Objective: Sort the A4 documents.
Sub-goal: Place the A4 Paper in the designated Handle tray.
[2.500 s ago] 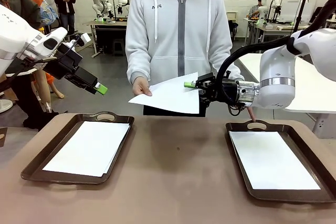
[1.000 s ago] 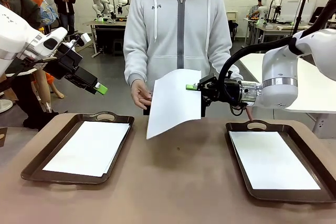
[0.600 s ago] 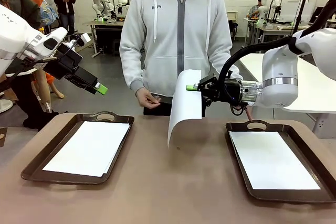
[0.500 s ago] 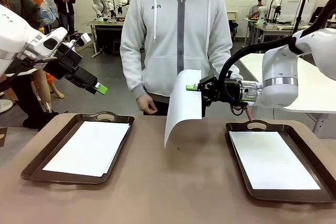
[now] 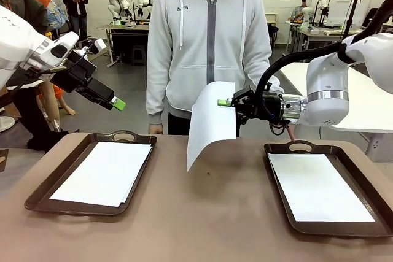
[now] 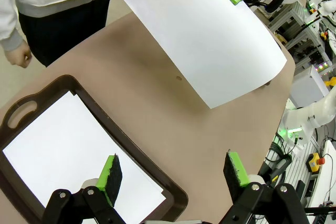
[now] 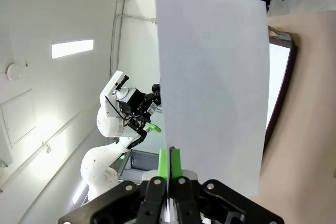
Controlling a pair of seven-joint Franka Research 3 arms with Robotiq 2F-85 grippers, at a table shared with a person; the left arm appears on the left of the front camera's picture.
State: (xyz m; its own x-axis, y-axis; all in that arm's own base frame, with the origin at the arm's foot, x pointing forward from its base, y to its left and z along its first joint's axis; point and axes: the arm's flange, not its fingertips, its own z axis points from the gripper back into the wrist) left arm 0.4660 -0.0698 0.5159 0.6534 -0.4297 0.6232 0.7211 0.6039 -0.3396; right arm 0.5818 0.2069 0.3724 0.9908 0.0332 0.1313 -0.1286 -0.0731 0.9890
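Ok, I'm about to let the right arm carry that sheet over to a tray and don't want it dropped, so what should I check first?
1. Right gripper shut on the held sheet: ok, pinched at one edge.
2. Person's hand off the sheet: ok, it hangs at their side.
3. Sheet clear of the table: ok, though it droops and curls.
4. Left gripper out of the way: ok, open, raised above the left tray.
5. Right tray ready: ok, a sheet lies flat in it.
6. Which tray this sheet belongs in: cannot tell.
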